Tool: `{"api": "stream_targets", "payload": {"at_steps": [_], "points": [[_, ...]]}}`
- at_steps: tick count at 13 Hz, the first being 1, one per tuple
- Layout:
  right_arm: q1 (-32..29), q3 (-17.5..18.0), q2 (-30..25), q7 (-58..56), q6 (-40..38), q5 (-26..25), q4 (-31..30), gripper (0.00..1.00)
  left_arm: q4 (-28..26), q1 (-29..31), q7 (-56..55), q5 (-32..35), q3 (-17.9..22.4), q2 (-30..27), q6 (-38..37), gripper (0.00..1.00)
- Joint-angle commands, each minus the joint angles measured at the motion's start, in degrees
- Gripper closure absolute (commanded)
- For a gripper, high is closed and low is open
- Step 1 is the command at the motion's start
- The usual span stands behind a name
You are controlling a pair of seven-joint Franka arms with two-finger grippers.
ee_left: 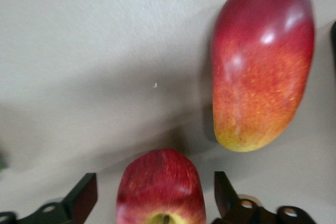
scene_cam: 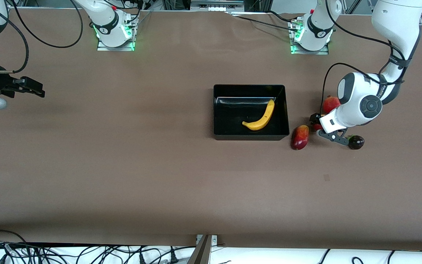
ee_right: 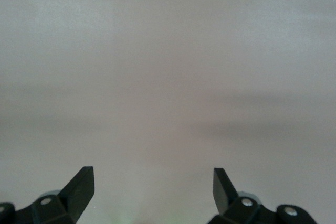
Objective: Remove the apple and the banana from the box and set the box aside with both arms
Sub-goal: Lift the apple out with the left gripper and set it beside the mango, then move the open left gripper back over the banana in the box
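The black bin (scene_cam: 250,138) stands mid-table with the yellow banana (scene_cam: 260,118) lying in it. The small red apple (ee_left: 160,188) with yellow streaks rests on the table between the spread fingers of my left gripper (ee_left: 155,196), with a gap on each side. In the front view the left gripper (scene_cam: 318,125) is low beside the bin, toward the left arm's end, and mostly hides the apple. My right gripper (scene_cam: 31,89) waits open and empty over bare table at the right arm's end; its wrist view (ee_right: 153,187) shows only tabletop.
An oblong red-yellow mango (scene_cam: 299,137) lies between the bin and the left gripper, also in the left wrist view (ee_left: 262,64). A red pomegranate (scene_cam: 330,103) sits by the left arm's wrist. A small dark fruit (scene_cam: 356,142) lies beside the gripper.
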Motion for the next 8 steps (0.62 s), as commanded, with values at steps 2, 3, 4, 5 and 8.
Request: {"api": "stream_targets", "payload": {"at_steps": [2,3,4,5,8], "points": [[-0.2,0.0,-0.1,-0.8,-0.8,-0.4,0.7,0.00,3.9,-2.3,0.0,-6.2,-1.7,-10.0,-13.5,0.00],[-0.2,0.0,0.0,-0.8,-0.8,-0.4,0.7,0.00,4.7,-4.4,-1.0,-6.3,-2.8,-11.8,-14.5,0.00],[-0.2,0.0,0.0,-0.8,-0.8,-0.4,0.7,0.00,4.8,-6.6,-4.0,-6.3,-4.0,-13.3,-14.5,0.00],[-0.2,0.0,-0.1,-0.8,-0.9,-0.4,0.6,0.00,4.9,-8.3,-8.6,-6.3,-5.8,-14.0,-14.5,0.00],[-0.2,0.0,0.0,-0.8,-0.8,-0.4,0.6,0.00,4.8,-13.3,-25.1,-5.7,-12.9,-13.4,-11.7,0.00]]}}
